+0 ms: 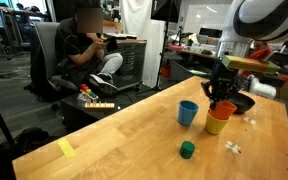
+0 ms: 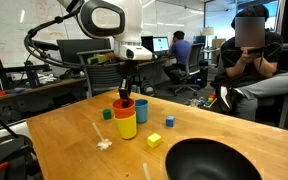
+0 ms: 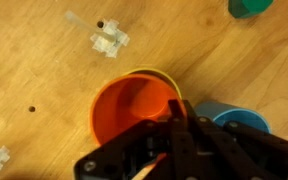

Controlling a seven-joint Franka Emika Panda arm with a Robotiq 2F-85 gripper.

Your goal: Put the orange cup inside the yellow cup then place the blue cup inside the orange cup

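On the table (image 3: pixel 34 70), your orange cup (image 3: pixel 129 110) sits inside the yellow cup (image 3: pixel 150 71); the blue cup (image 3: pixel 236 118) stands beside, unplaced; your gripper (image 3: pixel 180 120) is pinched narrow.

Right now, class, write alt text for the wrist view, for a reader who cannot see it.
An orange cup sits nested inside a yellow cup, with the fingers of the gripper pinched shut on its rim. A blue cup stands beside them on the wooden table, and a green block shows at the top edge.
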